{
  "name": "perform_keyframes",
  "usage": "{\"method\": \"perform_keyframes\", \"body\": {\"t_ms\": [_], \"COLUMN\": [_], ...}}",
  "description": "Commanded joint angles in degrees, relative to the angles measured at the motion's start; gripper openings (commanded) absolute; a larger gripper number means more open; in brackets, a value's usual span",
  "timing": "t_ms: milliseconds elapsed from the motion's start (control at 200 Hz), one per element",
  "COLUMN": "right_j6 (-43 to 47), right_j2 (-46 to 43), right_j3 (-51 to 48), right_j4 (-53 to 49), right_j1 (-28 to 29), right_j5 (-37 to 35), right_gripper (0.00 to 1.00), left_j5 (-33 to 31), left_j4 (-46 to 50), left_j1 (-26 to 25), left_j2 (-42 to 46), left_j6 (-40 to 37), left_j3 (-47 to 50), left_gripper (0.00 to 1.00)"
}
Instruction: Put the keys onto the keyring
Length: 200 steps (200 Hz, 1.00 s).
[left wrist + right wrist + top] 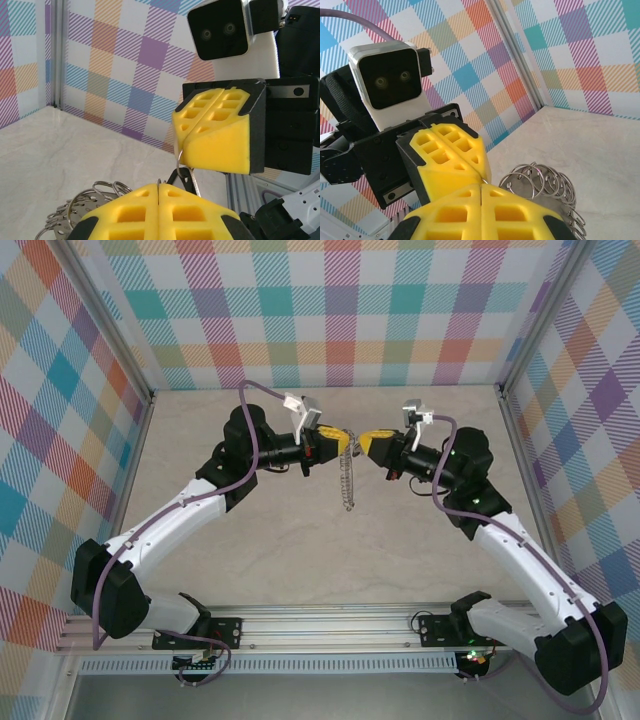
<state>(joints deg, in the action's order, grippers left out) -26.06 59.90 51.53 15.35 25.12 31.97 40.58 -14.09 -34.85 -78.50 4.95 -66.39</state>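
Keyring (pixel 347 480) dangling in mid-air above the table (pixel 250 550), pinched at its top by left gripper (pixel 340 441) and right gripper (pixel 370 443), both clamped shut, tip to tip; small dark key (pixel 184 176) hanging between them.

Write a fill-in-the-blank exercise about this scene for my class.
1. The left gripper and the right gripper both have ____ fingers.
2. Both grippers are ____.
3. The chain of rings is made of ____.
4. The small dark key sits ____ the two grippers.
Missing words: yellow; shut; metal; between.
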Motion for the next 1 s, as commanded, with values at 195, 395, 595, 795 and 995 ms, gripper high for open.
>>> {"method": "perform_keyframes", "body": {"t_ms": [195,395,595,795,995], "right_j6": [0.49,0.40,0.49,1.10,1.80], "right_j2": [2.26,3.21,4.12,2.93,0.94], "right_j3": [2.96,3.58,4.02,3.02,1.76], "right_j4": [2.63,3.12,3.19,2.15,0.58], "right_j1": [0.62,0.93,1.24,1.39,1.46], "right_j5": [1.09,1.26,1.86,1.02,0.15], "right_gripper": [0.00,0.00,0.00,0.00,0.00], "left_j5": [-0.06,0.03,-0.06,-0.37,-0.76], "left_j4": [-4.63,-4.72,-4.81,-4.90,-5.06], "left_j1": [-0.99,-1.11,-1.22,-1.25,-1.22], "left_j2": [0.81,0.81,0.83,0.76,0.74], "left_j6": [0.41,0.40,0.39,0.41,0.32], "left_j3": [-0.92,-0.94,-0.92,-0.87,-0.82], "left_gripper": [0.00,0.00,0.00,0.00,0.00]}}
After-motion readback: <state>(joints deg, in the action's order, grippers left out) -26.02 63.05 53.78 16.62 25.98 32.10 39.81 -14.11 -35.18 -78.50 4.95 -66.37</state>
